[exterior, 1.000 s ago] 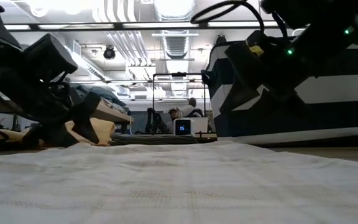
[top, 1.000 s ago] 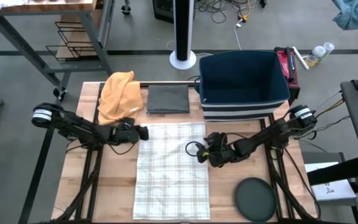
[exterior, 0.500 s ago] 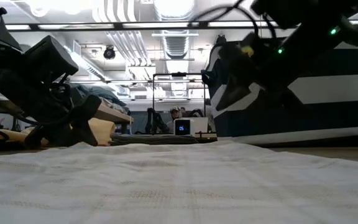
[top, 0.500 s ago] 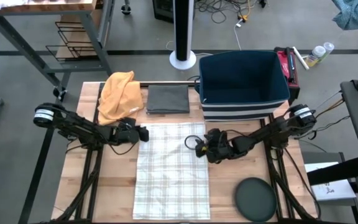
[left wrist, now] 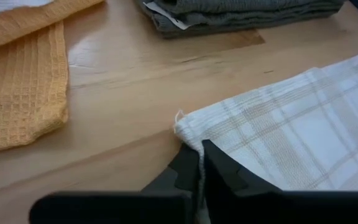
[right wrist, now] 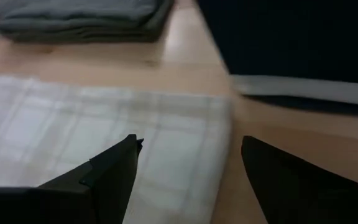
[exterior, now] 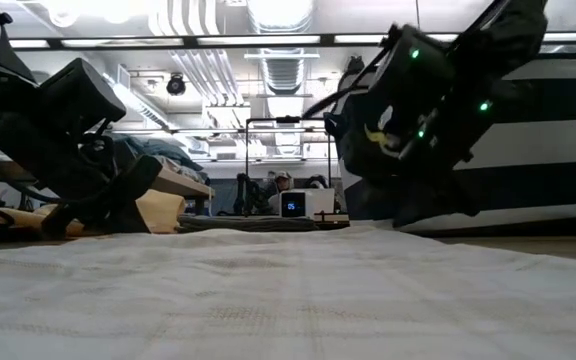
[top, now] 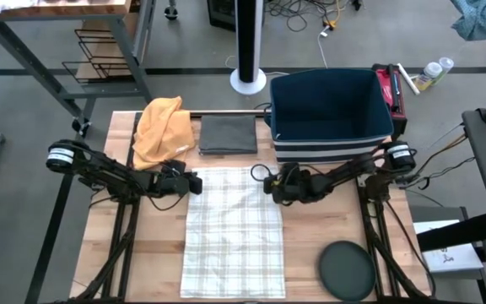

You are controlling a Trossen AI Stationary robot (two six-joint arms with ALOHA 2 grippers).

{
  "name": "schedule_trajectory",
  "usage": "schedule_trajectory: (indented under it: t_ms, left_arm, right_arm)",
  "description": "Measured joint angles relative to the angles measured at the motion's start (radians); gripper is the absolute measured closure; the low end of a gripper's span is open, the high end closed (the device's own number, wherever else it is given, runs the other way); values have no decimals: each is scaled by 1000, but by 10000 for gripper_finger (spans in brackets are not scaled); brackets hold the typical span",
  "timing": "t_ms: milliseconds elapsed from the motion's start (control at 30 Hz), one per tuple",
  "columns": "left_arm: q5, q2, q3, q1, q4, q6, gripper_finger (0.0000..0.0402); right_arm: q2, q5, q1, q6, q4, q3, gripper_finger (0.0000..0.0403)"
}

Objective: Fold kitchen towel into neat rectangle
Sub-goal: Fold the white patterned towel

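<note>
Towel: the white checked kitchen towel lies flat and spread out on the pale wooden table. It sits between the two claws, and its far edge runs from one claw to the other.
Left claw: the left gripper is low on the table at the towel's far left corner. Its two dark fingers are pressed together, and they pinch the towel's edge just behind that corner.
Right claw: the right gripper is at the towel's far right corner. Its fingers are spread wide, one over the towel and one over bare wood, and the towel's side edge lies between them. It looks like they hang just above the cloth, but I cannot tell for sure if they touch it.
Grey cloth: a folded dark grey cloth lies past the towel's far edge, in front of both claws and between them.
Orange cloth: a crumpled orange waffle cloth lies near the left claw, on the side away from the towel.
Bin: a big dark blue box with white stripes stands just past the right claw.
Lid: a round dark lid lies on the table well behind the right claw, beside the towel's near right corner.
</note>
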Motion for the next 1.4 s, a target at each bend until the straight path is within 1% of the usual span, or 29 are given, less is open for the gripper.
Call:
schedule_trajectory:
  t_ms: [167,300,400,533,700,800,867,1000,1133,1233,1400]
  left_arm:
    - [-2,0,0,0,1,12,395]
    - [-5,0,0,0,1,17,399]
    - [-6,0,0,0,1,18,399]
    - [-7,0,0,0,1,18,398]
    - [-10,0,0,0,1,27,400]
    - [-10,0,0,0,1,47,400]
    - [-11,0,0,0,1,59,400]
    - [-13,0,0,0,7,76,401]
    - [-13,-2,0,0,16,91,401]
    - [-1,-27,-2,0,9,91,401]
    - [7,-121,-2,0,8,140,401]
  right_arm:
    - [-1,-10,-44,0,2,0,132]
    - [7,-81,-87,-1,18,0,148]
    - [30,-106,-104,-15,63,0,164]
    - [76,-116,-123,-20,133,2,189]
    - [117,-79,-127,-20,178,4,225]
    - [117,-59,-126,-30,180,3,251]
    - [113,-66,-127,-59,179,2,273]
    - [107,-80,-126,-83,172,0,333]
    - [90,-104,-120,-161,172,-1,390]
    - [57,-117,-107,-218,171,-2,394]
    - [-29,-98,-92,-294,174,-2,396]
